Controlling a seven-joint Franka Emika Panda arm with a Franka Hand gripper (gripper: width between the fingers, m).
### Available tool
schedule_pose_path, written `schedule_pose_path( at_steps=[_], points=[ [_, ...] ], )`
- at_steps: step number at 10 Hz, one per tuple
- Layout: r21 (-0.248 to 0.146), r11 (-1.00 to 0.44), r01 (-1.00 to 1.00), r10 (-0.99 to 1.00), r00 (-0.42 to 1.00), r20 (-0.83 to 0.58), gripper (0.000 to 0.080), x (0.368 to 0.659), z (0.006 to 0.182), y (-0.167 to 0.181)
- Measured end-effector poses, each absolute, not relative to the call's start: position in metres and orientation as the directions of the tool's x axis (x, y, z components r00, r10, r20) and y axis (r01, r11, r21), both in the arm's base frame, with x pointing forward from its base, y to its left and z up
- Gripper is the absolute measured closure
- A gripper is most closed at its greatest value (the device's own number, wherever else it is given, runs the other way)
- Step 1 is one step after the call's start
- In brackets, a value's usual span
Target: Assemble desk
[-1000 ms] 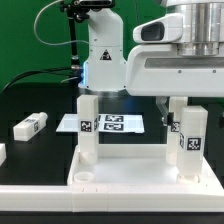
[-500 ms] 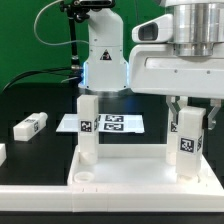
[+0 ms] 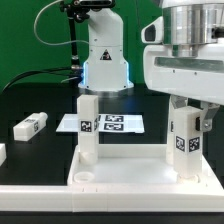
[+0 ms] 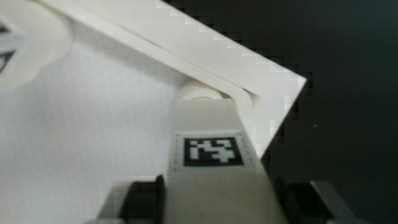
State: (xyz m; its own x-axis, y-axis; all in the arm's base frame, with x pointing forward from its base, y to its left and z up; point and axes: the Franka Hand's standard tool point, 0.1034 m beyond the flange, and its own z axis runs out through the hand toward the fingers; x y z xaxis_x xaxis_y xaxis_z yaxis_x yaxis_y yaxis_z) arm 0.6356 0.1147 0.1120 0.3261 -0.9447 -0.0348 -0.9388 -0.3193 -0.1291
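A second ago the gripper (image 3: 184, 110) hung wide around the top of the held leg (image 3: 183, 142) at the exterior view's lower right. Now the jaws have come in against its sides. In the wrist view the fingers (image 4: 151, 200) press on either flank of that tagged white post (image 4: 214, 150) with no gap that I can make out. I read this as a partly closed gripper clamped on the leg.

The leg stands upright over the corner socket at the near right of the tabletop (image 3: 130, 168). The tabletop lies rim-up across the bottom of the frame. I cannot tell from here whether the leg's foot is fully seated in the socket.

A standing leg (image 3: 88, 125) is already upright in the tabletop's far left corner. A loose leg (image 3: 30, 125) lies on the black table at the middle left, well apart from the tabletop. The marker board (image 3: 112, 123) sits flat behind, mid-frame.

With the grip made, I judge the second leg is ready to be driven home.
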Motion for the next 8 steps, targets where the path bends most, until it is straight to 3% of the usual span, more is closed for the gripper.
schedule_pose_path(
  at_steps=[3,4,6,7,8],
  points=[
    [-0.159,0.079,-0.984,-0.988,-0.056,-0.141,0.0511,0.6345,0.1105,0.1192],
    [-0.155,0.082,-0.984,-0.988,-0.060,-0.143,0.0511,0.6344,0.1104,0.1197],
    [-0.162,0.024,-0.986,-0.991,-0.002,-0.133,0.0277,0.6342,0.1097,0.1196],
    [-0.140,-0.172,-0.975,-0.976,0.188,-0.109,0.0190,0.6305,0.1104,0.1207],
    [-0.132,-0.350,-0.927,-0.928,0.363,-0.083,0.0190,0.6309,0.1136,0.1233]
  ],
)
